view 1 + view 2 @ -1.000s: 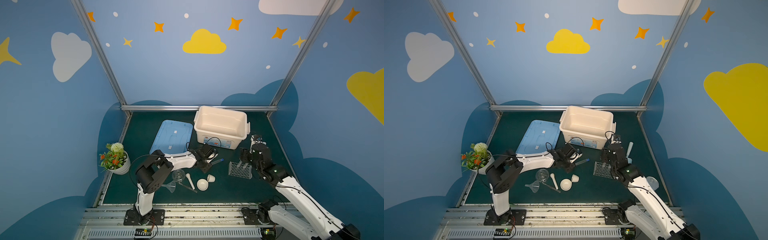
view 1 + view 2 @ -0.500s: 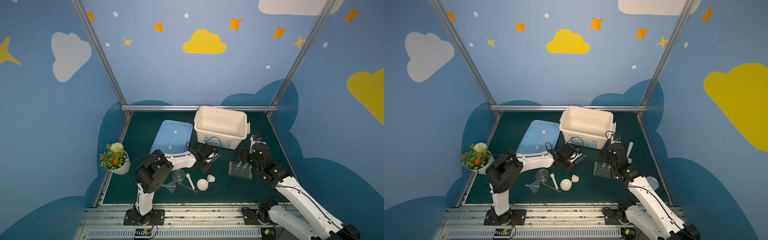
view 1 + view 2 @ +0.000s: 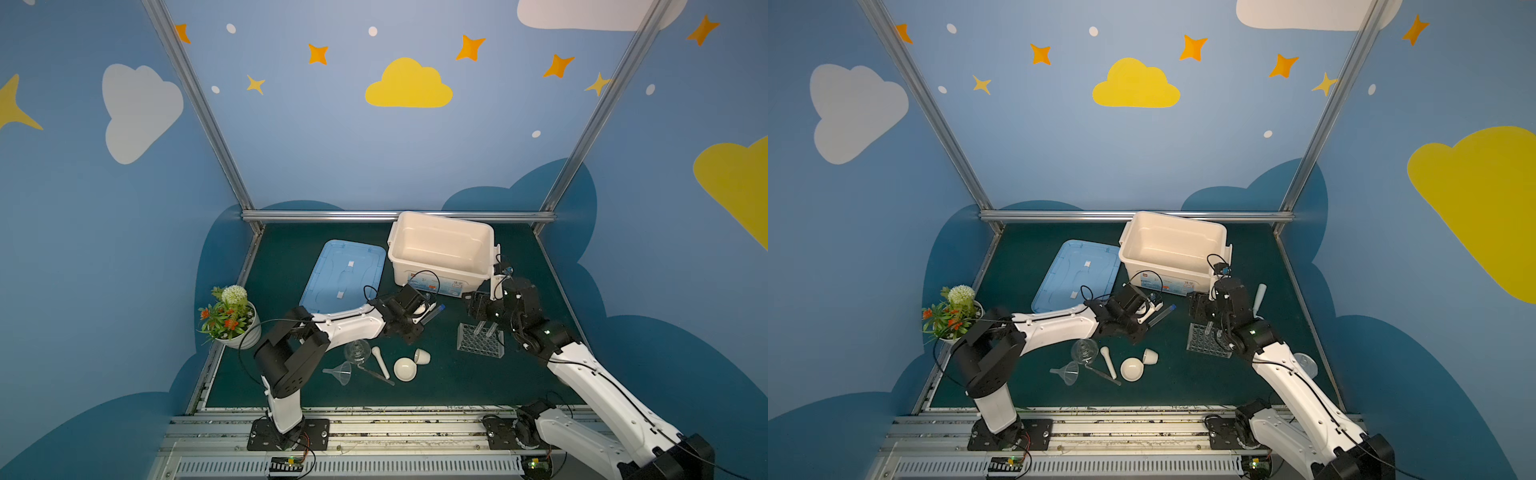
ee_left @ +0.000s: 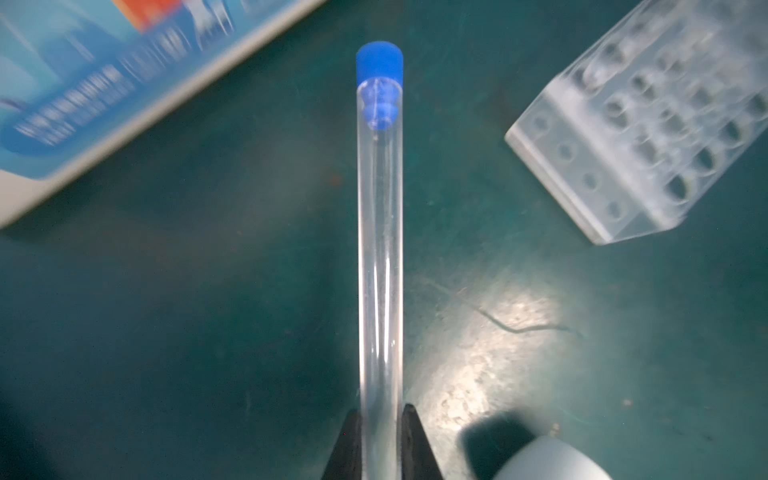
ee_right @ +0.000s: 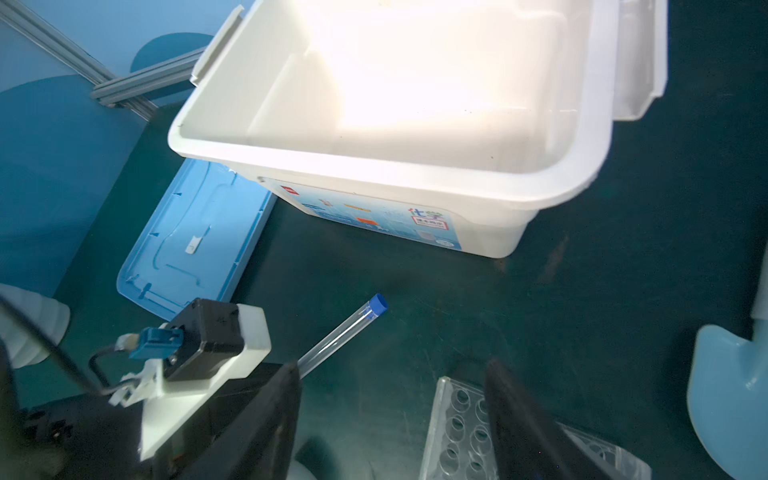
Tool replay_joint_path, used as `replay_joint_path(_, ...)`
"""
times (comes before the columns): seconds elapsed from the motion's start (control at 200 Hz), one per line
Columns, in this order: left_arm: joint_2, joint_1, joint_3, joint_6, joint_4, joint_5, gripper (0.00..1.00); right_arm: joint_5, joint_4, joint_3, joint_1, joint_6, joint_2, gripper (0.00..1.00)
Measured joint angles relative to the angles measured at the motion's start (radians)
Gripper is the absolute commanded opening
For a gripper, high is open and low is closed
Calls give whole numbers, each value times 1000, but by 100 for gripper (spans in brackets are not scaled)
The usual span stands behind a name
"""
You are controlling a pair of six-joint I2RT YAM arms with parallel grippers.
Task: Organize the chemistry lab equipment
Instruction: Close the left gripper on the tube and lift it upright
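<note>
Green matting covers the table [image 3: 286,257]; blue walls with painted clouds enclose it. Left arm stretched low toward the middle. Left end effector [image 3: 422,320] clamped on the base of a blue-capped test tube [image 3: 434,312], cap pointing toward the white bin [image 3: 436,272]. Clear holed rack [image 3: 480,345] stands on the matting further right. Right arm bent over the rack; right end effector [image 3: 485,316] has its jaws wide apart, gripping nothing.

A staged robot booth: cloud-painted blue walls [image 3: 374,145], aluminium frame [image 3: 332,216], green mat [image 3: 457,382].
</note>
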Motion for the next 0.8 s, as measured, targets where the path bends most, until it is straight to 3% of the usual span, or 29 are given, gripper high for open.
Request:
replay_joint_path(0.435, -161, -1, -68, 2, 94, 34, 17, -217, 49, 26, -48, 77, 95, 67)
replay_joint_path(0.801, -207, -4, -114, 8, 153, 79, 18, -351, 97, 26, -90, 146, 132, 63)
